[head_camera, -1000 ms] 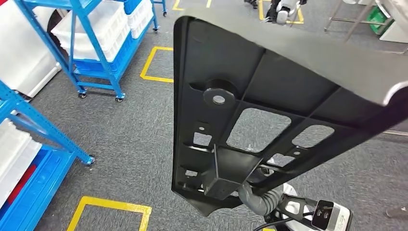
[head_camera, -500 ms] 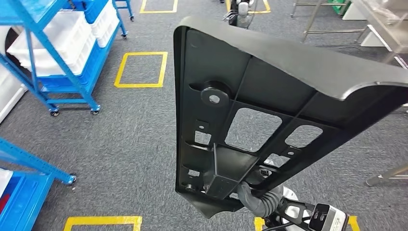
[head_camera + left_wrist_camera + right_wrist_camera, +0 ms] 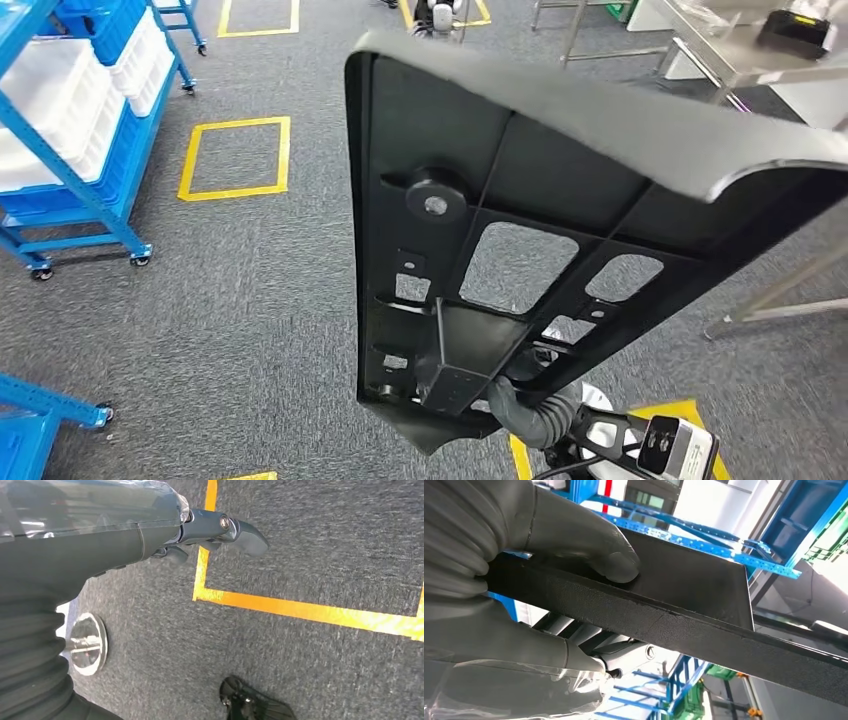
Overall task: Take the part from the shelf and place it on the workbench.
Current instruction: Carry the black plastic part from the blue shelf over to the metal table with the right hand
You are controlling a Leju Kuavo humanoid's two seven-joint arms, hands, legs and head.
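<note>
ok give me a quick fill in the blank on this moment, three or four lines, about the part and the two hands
1. The large black part is held by the robot's ____ hand.
2. The left hand holds nothing and hangs over a grey carpet floor marked with ____ tape lines.
3. In the head view, the shelving cart with white bins has a frame coloured ____.
4. Through the part's cut-out openings you can see the ____.

Missing words: right; yellow; blue; floor

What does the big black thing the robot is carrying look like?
Above the grey carpet with yellow floor squares, the robot's right hand holds a big black plastic part by its edge. Unlike the blue shelves nearby, it is a flat, ribbed panel with cut-out windows.
</note>
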